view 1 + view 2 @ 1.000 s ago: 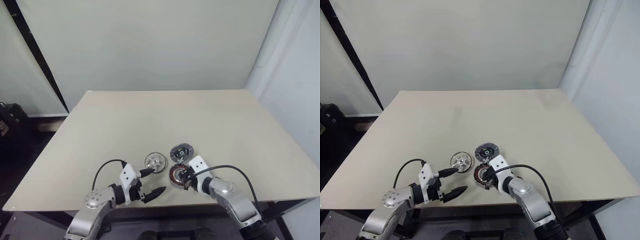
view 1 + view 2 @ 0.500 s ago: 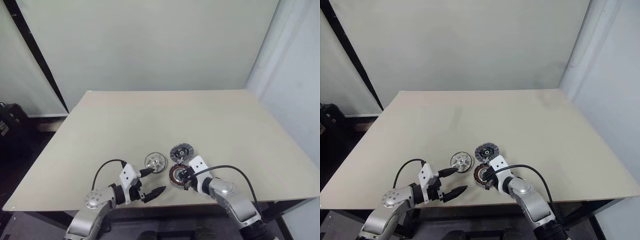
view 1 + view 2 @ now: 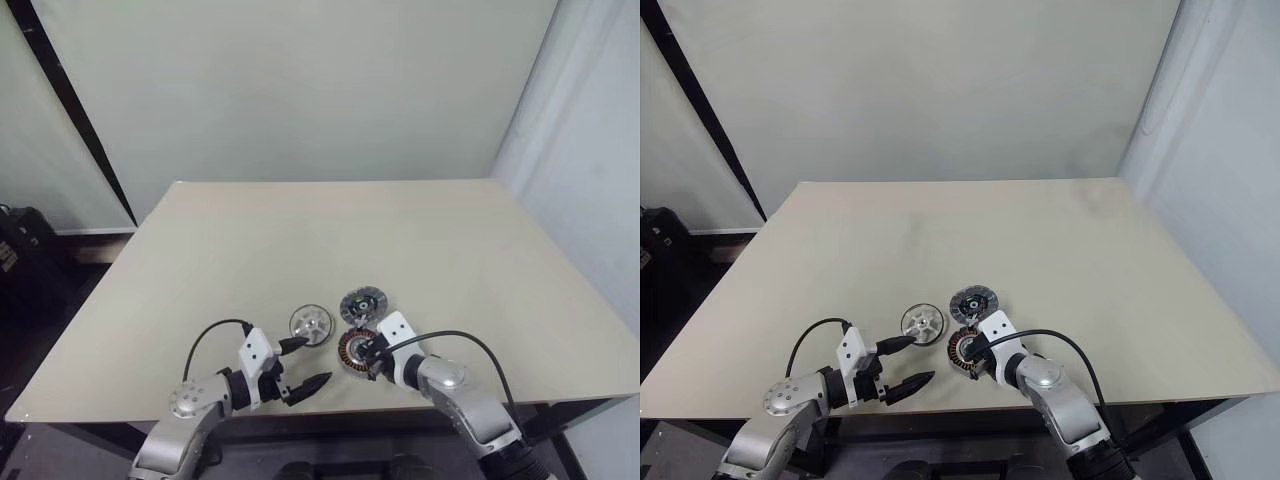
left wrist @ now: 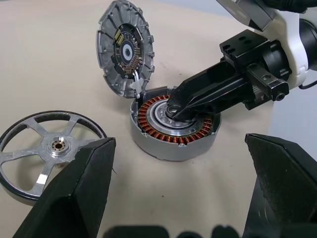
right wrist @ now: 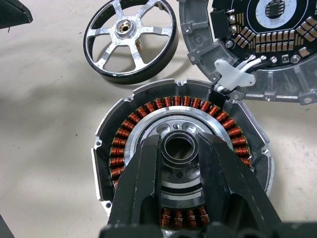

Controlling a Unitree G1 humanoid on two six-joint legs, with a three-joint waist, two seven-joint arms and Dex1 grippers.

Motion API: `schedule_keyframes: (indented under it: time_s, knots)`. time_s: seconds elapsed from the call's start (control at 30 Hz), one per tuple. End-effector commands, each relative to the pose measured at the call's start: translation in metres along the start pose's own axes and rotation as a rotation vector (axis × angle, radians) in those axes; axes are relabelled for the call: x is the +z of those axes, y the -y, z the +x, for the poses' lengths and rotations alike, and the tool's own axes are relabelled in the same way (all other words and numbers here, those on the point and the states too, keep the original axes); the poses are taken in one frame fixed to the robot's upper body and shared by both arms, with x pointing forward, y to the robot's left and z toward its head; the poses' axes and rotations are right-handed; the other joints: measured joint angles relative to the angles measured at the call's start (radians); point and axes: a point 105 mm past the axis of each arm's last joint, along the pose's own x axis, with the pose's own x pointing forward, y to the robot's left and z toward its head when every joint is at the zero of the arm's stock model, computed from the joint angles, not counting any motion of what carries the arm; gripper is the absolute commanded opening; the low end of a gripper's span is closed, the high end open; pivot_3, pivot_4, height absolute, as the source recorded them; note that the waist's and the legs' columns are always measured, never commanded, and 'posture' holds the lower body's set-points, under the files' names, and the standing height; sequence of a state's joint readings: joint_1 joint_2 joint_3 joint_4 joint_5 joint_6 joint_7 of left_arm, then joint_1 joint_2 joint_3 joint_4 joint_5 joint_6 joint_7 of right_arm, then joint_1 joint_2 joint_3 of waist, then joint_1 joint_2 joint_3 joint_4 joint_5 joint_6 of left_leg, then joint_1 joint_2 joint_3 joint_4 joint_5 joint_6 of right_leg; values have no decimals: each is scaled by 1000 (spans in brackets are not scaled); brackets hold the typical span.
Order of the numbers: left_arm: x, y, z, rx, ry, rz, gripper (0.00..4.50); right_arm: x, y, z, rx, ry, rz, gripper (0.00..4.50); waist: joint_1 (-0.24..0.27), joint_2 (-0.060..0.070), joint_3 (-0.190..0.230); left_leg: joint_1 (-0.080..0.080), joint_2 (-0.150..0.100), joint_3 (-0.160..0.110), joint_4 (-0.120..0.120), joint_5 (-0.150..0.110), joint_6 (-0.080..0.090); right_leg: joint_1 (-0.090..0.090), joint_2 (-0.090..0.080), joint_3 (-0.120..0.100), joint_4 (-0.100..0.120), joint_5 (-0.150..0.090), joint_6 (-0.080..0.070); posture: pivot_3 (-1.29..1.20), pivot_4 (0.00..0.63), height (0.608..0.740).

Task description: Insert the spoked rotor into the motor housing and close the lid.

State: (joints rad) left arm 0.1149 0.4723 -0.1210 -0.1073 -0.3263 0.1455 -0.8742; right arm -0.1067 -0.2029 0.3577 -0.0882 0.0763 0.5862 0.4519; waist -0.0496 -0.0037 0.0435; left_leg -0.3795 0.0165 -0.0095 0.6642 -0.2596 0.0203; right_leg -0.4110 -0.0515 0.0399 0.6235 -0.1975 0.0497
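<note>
Right wrist view: right gripper (image 5: 181, 148) clamped on the raised central boss of the motor housing (image 5: 124, 144), fingers lying across the copper windings. Lid (image 4: 126, 52) hinged open, standing up at the housing's far edge. Spoked rotor (image 4: 47, 148) flat on the table (image 3: 300, 230) just beside the housing, untouched. Left gripper (image 3: 303, 363) spread wide, hovering near the rotor, holding nothing

Risks, as judged: the right fingers occupy the very seat the rotor must enter, so insertion is blocked until they release; on release the housing may shift. A tilted rotor could jam on the boss or scrape the windings. The lid could drop shut early if knocked
</note>
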Motion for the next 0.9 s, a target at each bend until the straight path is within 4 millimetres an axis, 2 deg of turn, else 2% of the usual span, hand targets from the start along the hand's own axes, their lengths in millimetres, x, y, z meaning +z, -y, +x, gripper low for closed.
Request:
schedule_keyframes:
  time_s: [0.03,0.3,0.57,0.67,0.83,0.87,0.9]
  knots:
    - [11,1,1,-1,31,41,4500,8,1,0,-2,29,-12,788,0,0,0,0,0,0,0,0,0,0,0,0,0,0,0,0,0,740]
    - [11,0,1,0,32,41,4500,7,1,1,1,21,-11,788,0,0,0,0,0,0,0,0,0,0,0,0,0,0,0,0,0,740]
    - [11,0,2,0,33,40,4500,11,-3,-1,29,31,-17,3352,0,0,0,0,0,0,1,0,0,1,0,0,0,0,0,0,0,740]
    - [11,1,2,-1,34,39,4500,24,-4,-5,16,85,-12,4331,0,0,0,0,0,-1,1,0,0,1,0,0,0,0,0,0,0,740]
    - [11,0,1,0,33,39,4500,36,-1,-13,-8,132,2,4331,0,0,0,0,0,-1,1,0,0,1,0,0,0,0,0,0,0,740]
    - [11,0,1,0,33,39,4500,36,1,-14,-17,133,4,4029,0,0,0,0,0,-1,1,0,0,0,0,0,0,0,0,0,0,740]
    - [11,0,2,0,34,38,4500,35,2,-15,-23,131,4,3920,0,0,0,0,0,-1,1,0,0,0,0,0,0,0,0,0,0,740]
